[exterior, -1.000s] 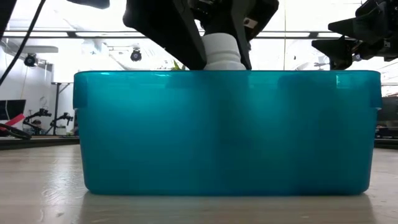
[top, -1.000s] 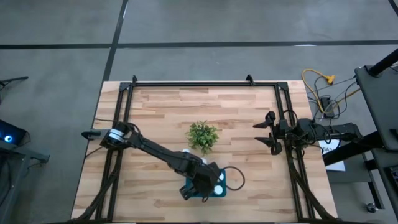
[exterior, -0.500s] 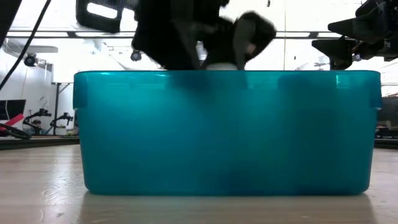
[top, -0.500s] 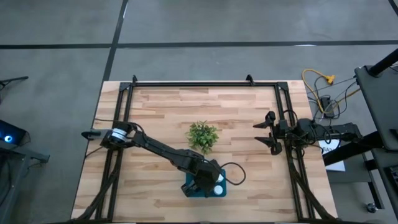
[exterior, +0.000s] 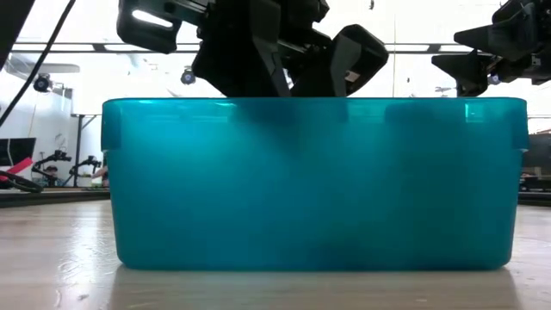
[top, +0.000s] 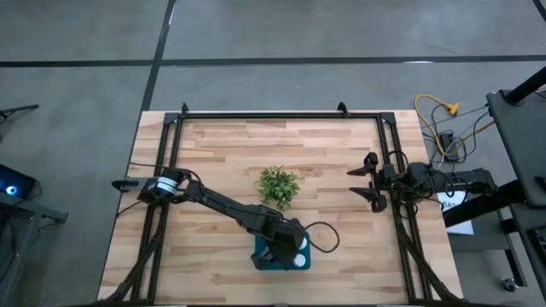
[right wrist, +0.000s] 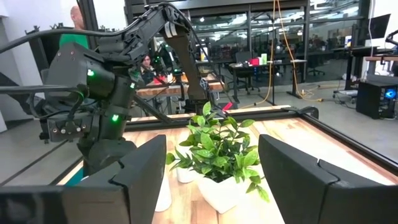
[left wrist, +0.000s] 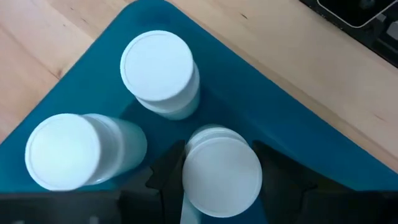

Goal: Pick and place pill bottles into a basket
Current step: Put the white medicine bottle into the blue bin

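The teal basket [top: 263, 263] stands near the table's front edge and fills the low view [exterior: 310, 181]. My left gripper [left wrist: 221, 180] points down into it, shut on a white pill bottle [left wrist: 221, 175]. Two other white bottles [left wrist: 160, 70] [left wrist: 67, 149] stand upright on the basket floor [left wrist: 261, 124] beside it. Another bottle [right wrist: 164, 194] stands on the table by the plant. My right gripper [top: 368, 180] is open and empty at the table's right side. My left gripper pinches the bottle's sides just under its cap [left wrist: 186, 186] between its two fingers [left wrist: 163, 177]. The fingers come from above, pointing down. The bottle is upright inside the basket. The cap hides whether its base rests on the basket floor.
A small green plant [top: 278, 184] in a white pot [right wrist: 219, 194] stands mid-table, just beyond the basket. A black frame [top: 281, 113] runs around the table top. Bare wood lies to the left and far side. People show in the room behind [right wrist: 78, 25].
My left gripper has gone down into the basket with the bottle. In the low view the bottle stood above the rim a second ago and has now sunk below it, staying upright.
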Controlling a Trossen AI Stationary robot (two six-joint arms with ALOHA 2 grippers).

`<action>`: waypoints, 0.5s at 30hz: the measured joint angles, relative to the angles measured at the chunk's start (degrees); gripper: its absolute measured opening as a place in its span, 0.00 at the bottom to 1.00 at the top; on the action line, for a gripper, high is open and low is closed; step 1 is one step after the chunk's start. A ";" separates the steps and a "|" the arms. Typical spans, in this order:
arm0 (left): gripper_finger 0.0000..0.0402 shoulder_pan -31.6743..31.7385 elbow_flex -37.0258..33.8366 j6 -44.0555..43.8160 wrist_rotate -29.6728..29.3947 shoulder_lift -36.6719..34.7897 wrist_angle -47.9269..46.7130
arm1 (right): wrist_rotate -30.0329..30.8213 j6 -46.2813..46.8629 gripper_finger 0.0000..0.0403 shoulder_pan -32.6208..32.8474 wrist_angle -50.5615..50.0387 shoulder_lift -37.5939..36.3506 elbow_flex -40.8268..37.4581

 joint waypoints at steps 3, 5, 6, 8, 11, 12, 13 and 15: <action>0.35 0.00 0.00 -0.06 0.38 0.00 -0.43 | 0.01 0.00 0.60 0.00 0.00 0.00 0.00; 0.35 0.00 0.00 -0.14 0.71 0.00 -0.47 | 0.01 0.00 0.60 -0.01 0.00 0.00 0.00; 0.35 0.00 0.00 -0.15 0.75 0.00 -0.47 | 0.01 0.00 0.60 -0.01 0.01 0.00 0.00; 0.36 0.00 0.00 -0.18 0.77 0.00 -0.48 | 0.00 0.00 0.60 0.00 0.00 0.00 0.00; 0.40 -0.02 0.00 -1.39 0.82 0.00 -0.52 | 0.00 0.00 0.60 -0.02 0.00 0.00 0.00; 0.42 -0.02 0.00 -1.46 0.83 0.00 -0.61 | 0.00 0.00 0.60 0.00 0.00 0.00 0.00; 0.42 -0.02 0.00 -1.46 0.82 0.00 -0.73 | 0.00 -0.01 0.61 0.00 0.00 0.00 0.00; 0.43 -0.02 0.00 -1.49 0.80 -0.14 -0.74 | 0.00 0.00 0.61 -0.01 0.00 0.00 0.00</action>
